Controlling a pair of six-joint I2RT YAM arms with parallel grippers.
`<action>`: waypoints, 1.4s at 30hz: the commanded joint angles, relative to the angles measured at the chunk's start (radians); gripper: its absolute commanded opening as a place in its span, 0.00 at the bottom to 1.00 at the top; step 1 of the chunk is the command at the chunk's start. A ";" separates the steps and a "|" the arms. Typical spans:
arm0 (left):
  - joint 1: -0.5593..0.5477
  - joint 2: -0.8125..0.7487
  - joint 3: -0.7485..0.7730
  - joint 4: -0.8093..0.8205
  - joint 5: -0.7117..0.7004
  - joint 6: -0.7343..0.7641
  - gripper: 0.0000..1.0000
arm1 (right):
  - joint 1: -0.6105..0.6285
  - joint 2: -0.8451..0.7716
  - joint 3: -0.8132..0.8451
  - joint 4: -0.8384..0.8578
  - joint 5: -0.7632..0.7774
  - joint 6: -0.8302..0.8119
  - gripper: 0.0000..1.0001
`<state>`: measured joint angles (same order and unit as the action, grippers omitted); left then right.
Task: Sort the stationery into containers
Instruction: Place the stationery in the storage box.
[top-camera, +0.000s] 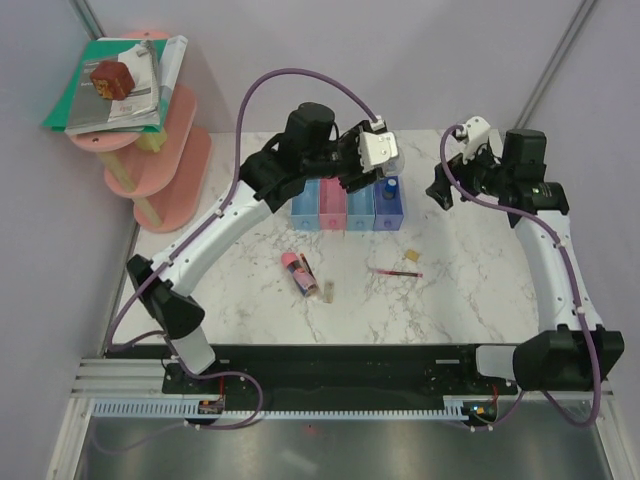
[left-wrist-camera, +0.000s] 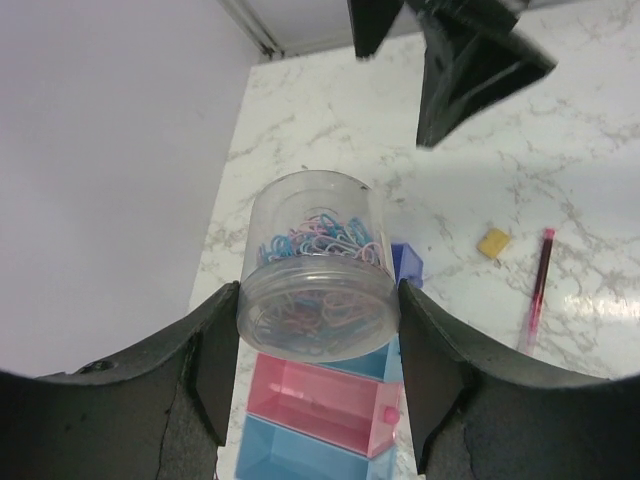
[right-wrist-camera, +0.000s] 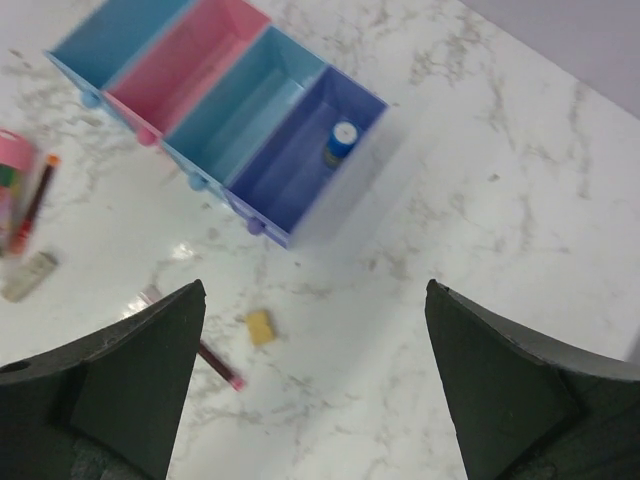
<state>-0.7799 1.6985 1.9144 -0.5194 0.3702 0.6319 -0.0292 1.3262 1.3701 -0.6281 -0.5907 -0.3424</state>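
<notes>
My left gripper (left-wrist-camera: 318, 335) is shut on a clear round jar of coloured paper clips and holds it above the row of trays (top-camera: 346, 205), towards the darker blue one. In the top view the left gripper (top-camera: 358, 172) partly hides the jar. My right gripper (right-wrist-camera: 315, 380) is open and empty above the table, right of the trays (right-wrist-camera: 245, 105). A grey blue-capped cylinder (right-wrist-camera: 342, 140) lies in the darker blue tray (right-wrist-camera: 300, 165). A thin red pen (top-camera: 397, 272), a tan block (top-camera: 410, 256), a pink-capped dark tube (top-camera: 298, 272) and another small block (top-camera: 325, 293) lie on the marble.
A tiered pink round shelf (top-camera: 175, 160) stands at the far left, with stacked books and papers (top-camera: 120, 85) and a brown block (top-camera: 112, 78) on top. Grey walls close off the back and left. My right gripper (top-camera: 441, 190) hovers near the darker blue tray's right side.
</notes>
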 joint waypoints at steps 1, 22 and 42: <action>0.011 0.070 0.107 -0.168 0.033 0.140 0.02 | 0.002 -0.105 -0.043 -0.039 0.270 -0.247 0.98; 0.070 0.587 0.500 -0.254 0.078 0.549 0.02 | 0.002 -0.323 -0.115 -0.099 0.492 -0.319 0.98; 0.057 0.713 0.469 -0.229 -0.046 0.835 0.02 | 0.002 -0.371 -0.115 -0.156 0.470 -0.276 0.98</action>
<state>-0.7143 2.4020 2.3814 -0.7811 0.3691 1.3685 -0.0288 0.9726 1.2572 -0.7807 -0.1154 -0.6392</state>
